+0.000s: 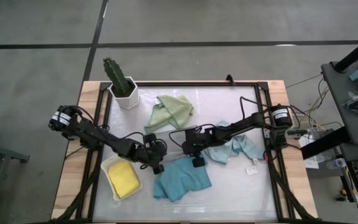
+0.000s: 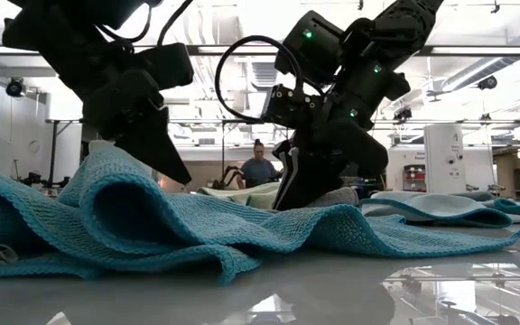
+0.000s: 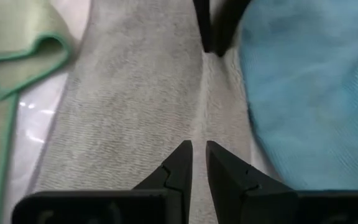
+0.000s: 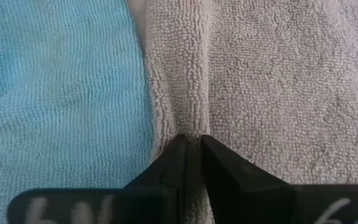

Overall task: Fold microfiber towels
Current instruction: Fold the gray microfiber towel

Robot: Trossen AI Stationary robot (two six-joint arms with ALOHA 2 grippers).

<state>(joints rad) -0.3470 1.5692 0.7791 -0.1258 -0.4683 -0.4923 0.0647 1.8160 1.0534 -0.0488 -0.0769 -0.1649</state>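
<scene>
A grey towel (image 3: pixel 135 93) lies spread between my two grippers, with a crease running from one to the other. My left gripper (image 1: pixel 158 167) and my right gripper (image 1: pixel 197 160) face each other at the table's middle, both shut, but only the right one on it. A teal towel (image 1: pixel 182 178) lies rumpled just nearer the front edge. Beside the right arm lies a pale blue towel (image 1: pixel 232 148), and a sage green towel (image 1: pixel 171 111) lies farther back. A yellow towel (image 1: pixel 123 178) rests in the white tray (image 1: pixel 112 163). My left gripper (image 3: pixel 199 149) hovers shut and empty above the crease of the grey towel (image 3: pixel 197 127), slanting down from the table's left. The cloth lies on the table. My right gripper (image 4: pixel 191 140) pinches a puckered ridge of the grey towel (image 4: pixel 190 121) between its two fingers, slanting down from the table's right. The ridge runs on away from the fingertips, and the cloth on either side lies flat.
A cactus in a white pot (image 1: pixel 122 86) stands at the far left of the table. A small white tag (image 1: pixel 252 170) lies near the right rail. The teal towel's folds (image 2: pixel 152 217) rise in front of both grippers in the low view.
</scene>
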